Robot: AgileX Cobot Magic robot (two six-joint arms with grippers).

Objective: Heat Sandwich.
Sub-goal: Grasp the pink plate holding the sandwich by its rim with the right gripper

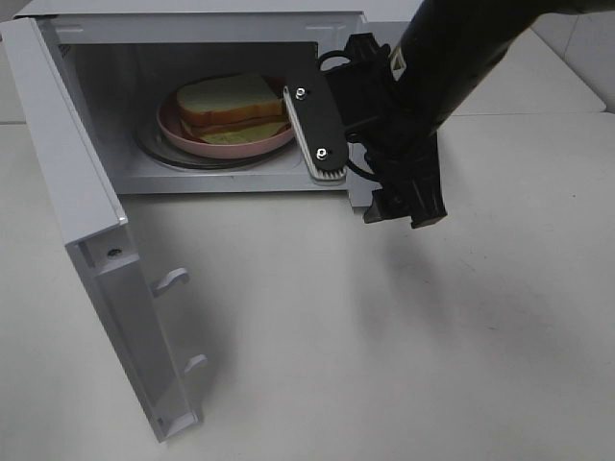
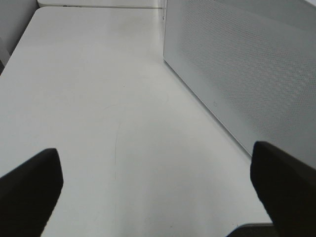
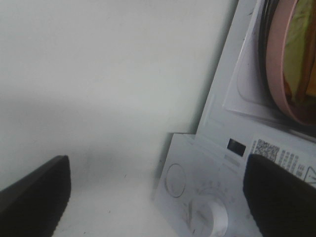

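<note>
Hovering the left gripper [image 2: 155,153], jaws spread wide and empty, over the table [image 2: 98,98] beside the microwave [image 2: 237,74]; showing its door [image 1: 91,230] swung open and the sandwich [image 1: 231,106] sitting on a pink plate [image 1: 207,147] inside; poising the right gripper [image 3: 155,168], jaws likewise spread, pinching nothing, before the control panel [image 3: 182,197].

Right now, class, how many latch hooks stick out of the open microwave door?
2: upper hook and lower hook, both on the open door; none looks hidden.
</note>
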